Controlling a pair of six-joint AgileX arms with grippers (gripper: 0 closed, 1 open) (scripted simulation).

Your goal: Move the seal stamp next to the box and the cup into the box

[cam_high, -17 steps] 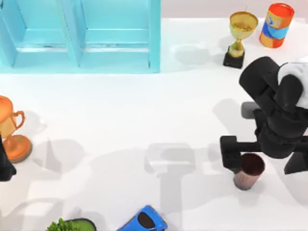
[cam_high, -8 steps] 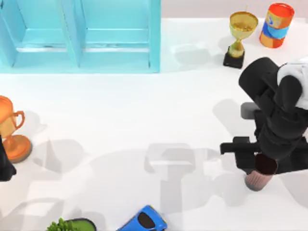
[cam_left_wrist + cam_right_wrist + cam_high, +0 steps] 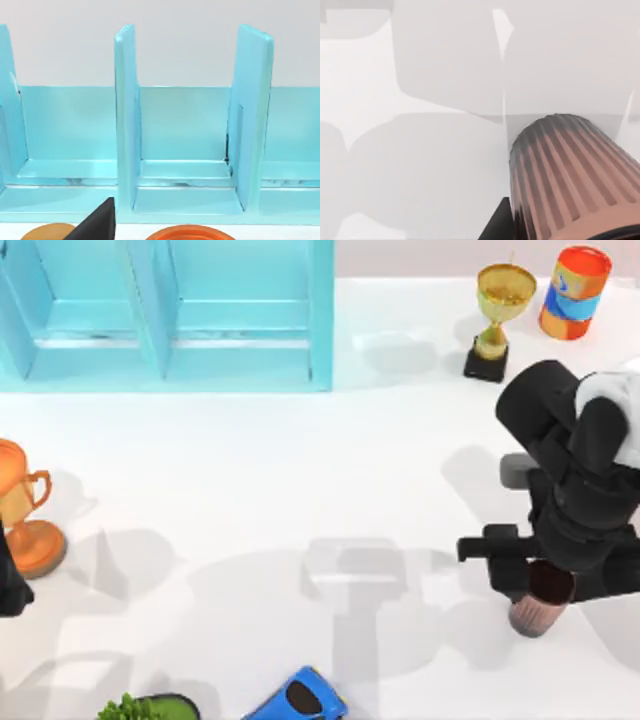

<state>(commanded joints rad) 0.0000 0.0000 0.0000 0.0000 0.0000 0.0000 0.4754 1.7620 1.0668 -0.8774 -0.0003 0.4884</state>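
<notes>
Cup (image 3: 540, 612) at lower right of the top view, clamped between right gripper (image 3: 545, 580) fingers; ribbed wall plain in the right wrist view (image 3: 570, 175). Left gripper (image 3: 12, 585) parked at left edge, fingers' state untellable. One blue box (image 3: 170, 315), two trophies.

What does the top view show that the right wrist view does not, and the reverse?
Top view: the blue box, gold trophy, orange trophy, can, toy car, and the left arm parked at the left edge. Right wrist view: the ribbed side of the cup up close. Both: the cup held in the right hand, and the white table.
</notes>
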